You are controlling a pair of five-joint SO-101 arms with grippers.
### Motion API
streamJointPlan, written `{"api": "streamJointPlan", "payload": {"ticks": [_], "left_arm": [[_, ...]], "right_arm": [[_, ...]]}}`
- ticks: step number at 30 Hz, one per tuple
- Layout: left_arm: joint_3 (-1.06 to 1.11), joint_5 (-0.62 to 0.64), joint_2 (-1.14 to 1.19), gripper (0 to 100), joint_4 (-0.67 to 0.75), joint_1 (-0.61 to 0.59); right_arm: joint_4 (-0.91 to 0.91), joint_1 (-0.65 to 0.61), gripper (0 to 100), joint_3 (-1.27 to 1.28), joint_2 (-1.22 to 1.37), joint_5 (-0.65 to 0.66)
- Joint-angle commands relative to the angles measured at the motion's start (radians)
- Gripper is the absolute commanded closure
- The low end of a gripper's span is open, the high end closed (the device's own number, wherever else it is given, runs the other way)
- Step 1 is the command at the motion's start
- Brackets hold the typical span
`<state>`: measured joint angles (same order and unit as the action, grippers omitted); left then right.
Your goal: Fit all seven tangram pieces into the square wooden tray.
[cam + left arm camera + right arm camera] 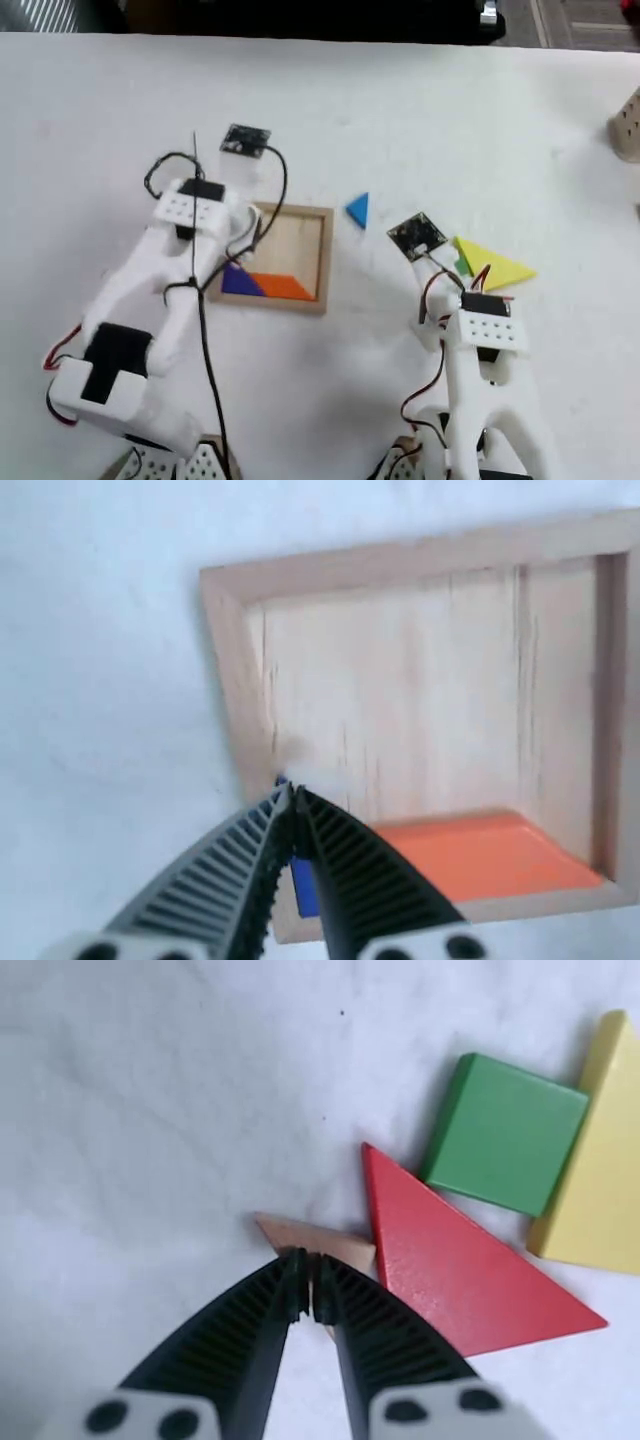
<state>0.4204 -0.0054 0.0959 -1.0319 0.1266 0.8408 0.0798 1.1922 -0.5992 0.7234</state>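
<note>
the right end effector [308, 1285], jaws together, sits at the near corner of a tan triangle [330, 1242], which touches the red triangle [460, 1260]; the green square [505, 1132] and yellow triangle [600, 1200] lie beyond. they look light, stiff, thin and slick, so i'd pinch low across two edges. the left end effector [292, 802], also closed, hovers over the wooden tray [230, 680], hiding most of a blue piece [303, 890] beside the orange piece [480, 855]. whether either tip touches wood is unclear.
</note>
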Motion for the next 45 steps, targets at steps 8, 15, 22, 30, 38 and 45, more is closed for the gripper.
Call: {"api": "streamJointPlan", "payload": {"ticks": [8, 15, 22, 30, 38, 45], "left_arm": [[-0.071, 0.011, -0.065, 98, -0.005, -0.051], [0.192, 0.011, -0.297, 98, 0.281, -0.137], [0.273, 0.011, -0.369, 97, 0.325, -0.056], [0.244, 0.129, -0.369, 97, 0.330, -0.137], [0.255, 0.173, -0.346, 95, 0.396, -0.168], [0.164, 0.173, -0.226, 87, 0.368, -0.216]], "right_arm": [[-0.013, -0.004, 97.8, 0.002, -0.012, 0.005], [-0.012, -0.004, 97.8, 0.002, -0.012, 0.003], [-0.010, 0.004, 98.1, 0.002, -0.013, 0.003], [-0.010, 0.002, 97.8, 0.002, -0.013, -0.009], [0.053, 0.021, 97.7, -0.107, -0.004, -0.207], [0.323, -0.131, 97.7, -0.408, -0.002, -0.345]]}}
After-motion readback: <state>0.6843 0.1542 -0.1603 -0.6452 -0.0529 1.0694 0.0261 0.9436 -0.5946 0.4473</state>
